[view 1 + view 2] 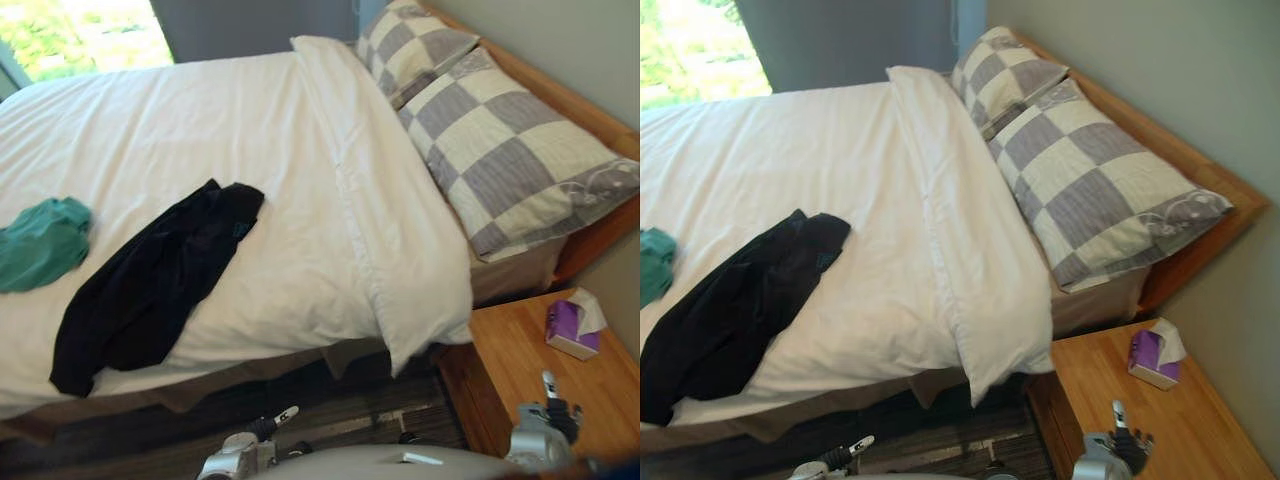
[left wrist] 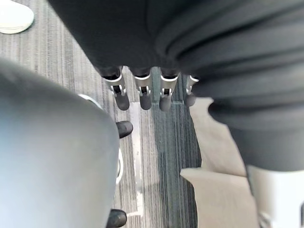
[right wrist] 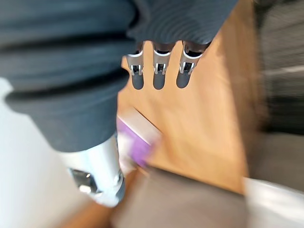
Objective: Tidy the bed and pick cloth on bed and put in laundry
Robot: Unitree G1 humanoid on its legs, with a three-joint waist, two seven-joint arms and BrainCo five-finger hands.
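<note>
A black cloth (image 1: 150, 285) lies crumpled across the near side of the white duvet (image 1: 200, 130). To its left, near the bed's left edge, sits a teal cloth (image 1: 40, 240). Both hands hang low, apart from the bed. My left hand (image 1: 235, 458) is over the dark carpet below the bed's edge, and its fingers (image 2: 142, 92) are straight with nothing in them. My right hand (image 1: 545, 425) hovers above the wooden nightstand (image 1: 530, 360). Its fingers (image 3: 159, 71) are also straight and empty.
Two checked grey and cream pillows (image 1: 500, 150) lean on the wooden headboard (image 1: 590, 110) at the right. A purple tissue box (image 1: 572, 325) stands on the nightstand. Dark striped carpet (image 1: 300, 410) runs along the bed's near side. A bright window (image 1: 80, 35) is beyond the bed.
</note>
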